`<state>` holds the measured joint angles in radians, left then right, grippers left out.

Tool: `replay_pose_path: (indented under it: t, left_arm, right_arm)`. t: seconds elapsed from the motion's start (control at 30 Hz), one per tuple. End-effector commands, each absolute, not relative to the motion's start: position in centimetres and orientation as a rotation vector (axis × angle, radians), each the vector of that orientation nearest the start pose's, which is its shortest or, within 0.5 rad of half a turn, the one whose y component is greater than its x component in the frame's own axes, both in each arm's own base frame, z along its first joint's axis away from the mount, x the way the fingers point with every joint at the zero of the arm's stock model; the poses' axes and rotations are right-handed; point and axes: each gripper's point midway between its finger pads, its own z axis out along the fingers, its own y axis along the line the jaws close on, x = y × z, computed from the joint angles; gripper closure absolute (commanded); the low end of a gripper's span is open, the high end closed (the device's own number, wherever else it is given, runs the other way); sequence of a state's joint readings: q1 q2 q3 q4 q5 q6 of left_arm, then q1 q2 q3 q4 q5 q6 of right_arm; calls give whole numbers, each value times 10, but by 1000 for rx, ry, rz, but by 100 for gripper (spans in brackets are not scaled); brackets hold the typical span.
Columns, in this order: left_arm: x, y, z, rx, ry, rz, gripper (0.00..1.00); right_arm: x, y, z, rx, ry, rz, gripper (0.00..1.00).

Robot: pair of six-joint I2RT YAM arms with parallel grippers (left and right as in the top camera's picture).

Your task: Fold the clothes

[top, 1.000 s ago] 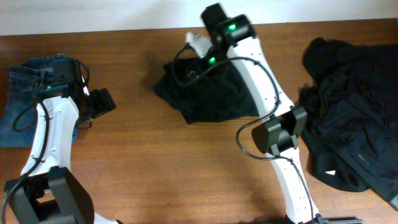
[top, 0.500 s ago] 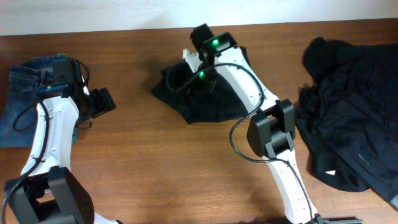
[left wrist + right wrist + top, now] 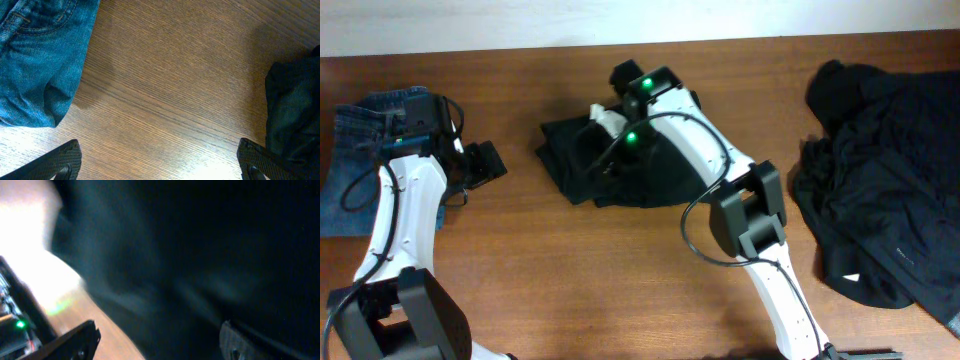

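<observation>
A black garment lies bunched at the table's back centre. My right gripper hovers low over its left part. In the right wrist view the jaws stand wide apart with the black cloth under and between them; that view is blurred. My left gripper is open and empty over bare wood, between folded blue jeans and the black garment. In the left wrist view the jeans show upper left and the black garment's edge at the right.
A large heap of dark clothes covers the table's right side. The wooden table meets a white wall along the back. The right arm's cable loops over the black garment.
My right arm has swung left and downward, and the black garment has shifted and spread to the left with it. The left arm has not moved.
</observation>
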<state>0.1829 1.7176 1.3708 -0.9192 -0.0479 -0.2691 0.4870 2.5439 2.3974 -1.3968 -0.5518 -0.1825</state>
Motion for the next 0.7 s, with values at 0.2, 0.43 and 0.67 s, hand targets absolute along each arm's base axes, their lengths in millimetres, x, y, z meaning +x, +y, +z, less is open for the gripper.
replay_pose_path:
  t: [0.2,0.43,0.67]
  left_arm:
    - [377,77,114,-629,2760,36,1]
    - [377,77,114,-629,2761,35,1]
    - [377,77,114,-629,2761,35,1]
  right_arm:
    - [437,215,137,-817,2901,402,2]
    - [443,172,134,-669,2984,324,1]
    - [433,158,90,-625,3111,322,1]
